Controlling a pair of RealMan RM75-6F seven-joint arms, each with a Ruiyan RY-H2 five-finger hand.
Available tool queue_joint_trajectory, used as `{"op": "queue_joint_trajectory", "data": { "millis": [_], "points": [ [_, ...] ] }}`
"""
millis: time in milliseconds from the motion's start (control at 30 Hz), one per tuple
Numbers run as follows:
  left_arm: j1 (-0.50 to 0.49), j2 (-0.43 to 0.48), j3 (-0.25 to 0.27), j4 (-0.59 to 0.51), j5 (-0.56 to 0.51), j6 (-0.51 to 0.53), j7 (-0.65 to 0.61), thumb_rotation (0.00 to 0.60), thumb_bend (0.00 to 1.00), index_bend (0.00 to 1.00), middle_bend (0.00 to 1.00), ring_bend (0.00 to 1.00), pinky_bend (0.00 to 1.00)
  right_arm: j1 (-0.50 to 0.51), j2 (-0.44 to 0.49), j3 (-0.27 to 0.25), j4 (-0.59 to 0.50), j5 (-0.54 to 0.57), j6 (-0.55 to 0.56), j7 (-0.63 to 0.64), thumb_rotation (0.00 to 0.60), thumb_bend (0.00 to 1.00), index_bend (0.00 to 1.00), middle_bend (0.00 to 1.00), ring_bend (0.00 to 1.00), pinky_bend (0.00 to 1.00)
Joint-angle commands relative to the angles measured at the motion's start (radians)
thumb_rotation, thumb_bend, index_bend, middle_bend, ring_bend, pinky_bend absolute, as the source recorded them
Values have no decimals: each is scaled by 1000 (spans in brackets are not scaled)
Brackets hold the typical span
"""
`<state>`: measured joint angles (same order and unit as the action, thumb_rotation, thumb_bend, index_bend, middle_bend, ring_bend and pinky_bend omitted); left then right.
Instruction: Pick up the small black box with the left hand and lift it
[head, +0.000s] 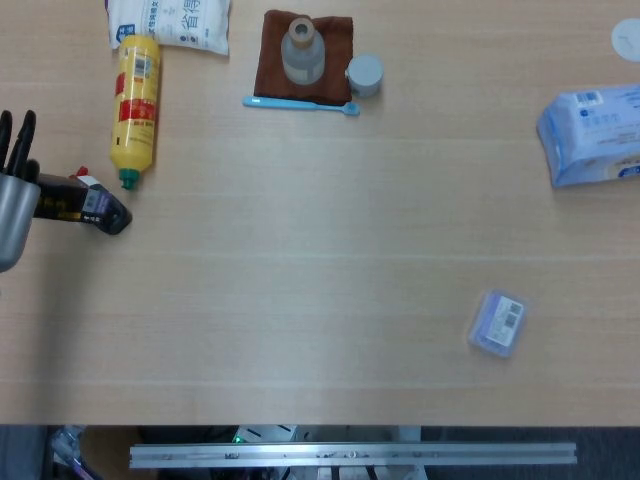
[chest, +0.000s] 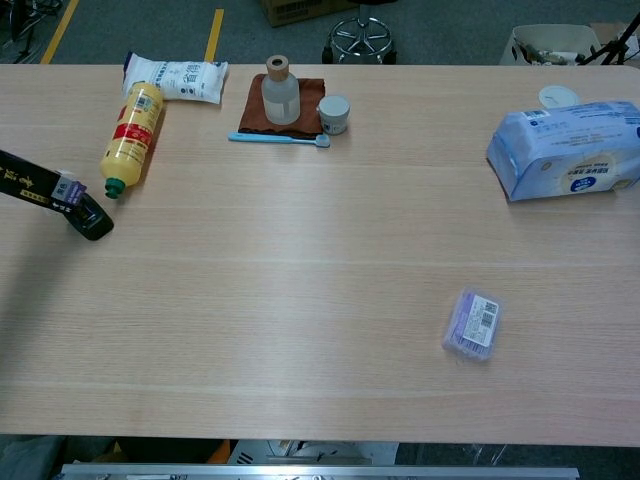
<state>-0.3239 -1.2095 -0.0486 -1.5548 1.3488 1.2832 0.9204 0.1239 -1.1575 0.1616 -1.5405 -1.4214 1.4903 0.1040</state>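
Note:
The small black box (head: 68, 198) is long, with gold print and a light label at its end. My left hand (head: 12, 190) grips it at the far left edge of the head view, dark fingers pointing up. The box juts rightward from the hand. The chest view shows only the box (chest: 38, 180) reaching in from the left edge, not the hand. Its free end overlaps a small black bottle (chest: 92, 221) lying on the table. My right hand is in neither view.
A yellow bottle (head: 136, 98) lies just right of the box, a white packet (head: 170, 20) behind it. Brown cloth with a glass bottle (head: 302, 50), a small cup (head: 364, 74) and a blue toothbrush (head: 300, 102) are at the back. Wipes pack (head: 592, 132) far right, purple packet (head: 498, 322) front right.

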Motion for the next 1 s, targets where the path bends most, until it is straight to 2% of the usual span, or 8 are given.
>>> {"op": "queue_joint_trajectory", "data": {
  "millis": [33, 200, 433, 633, 867, 1000],
  "points": [
    [9, 44, -23, -93, -105, -62, -96, 600, 358, 505, 0, 0, 57, 0, 0, 0, -1, 0, 0, 0, 600, 416, 407, 285, 240, 358],
    [7, 108, -42, -185, -248, -159, -244, 600, 358, 505, 0, 0, 57, -1, 1, 1, -3, 0, 2, 3, 600, 416, 406, 285, 240, 358],
    [-13, 190, -35, -244, -366, -322, -432, 600, 358, 471, 0, 0, 57, 0, 1, 1, -4, 0, 0, 1, 600, 416, 406, 285, 240, 358],
    [-34, 221, -8, -228, -355, -419, -535, 600, 358, 355, 0, 0, 54, 0, 1, 1, -6, 0, -1, 0, 600, 416, 406, 285, 240, 358],
    [-39, 222, 11, -213, -306, -428, -607, 600, 358, 182, 0, 0, 52, 0, 1, 1, -7, 1, 0, -2, 600, 416, 406, 285, 240, 358],
    [-38, 222, 14, -207, -282, -417, -651, 600, 358, 148, 0, 0, 53, -2, 2, 1, -7, 1, 2, -2, 600, 416, 406, 285, 240, 358]
  ]
}}
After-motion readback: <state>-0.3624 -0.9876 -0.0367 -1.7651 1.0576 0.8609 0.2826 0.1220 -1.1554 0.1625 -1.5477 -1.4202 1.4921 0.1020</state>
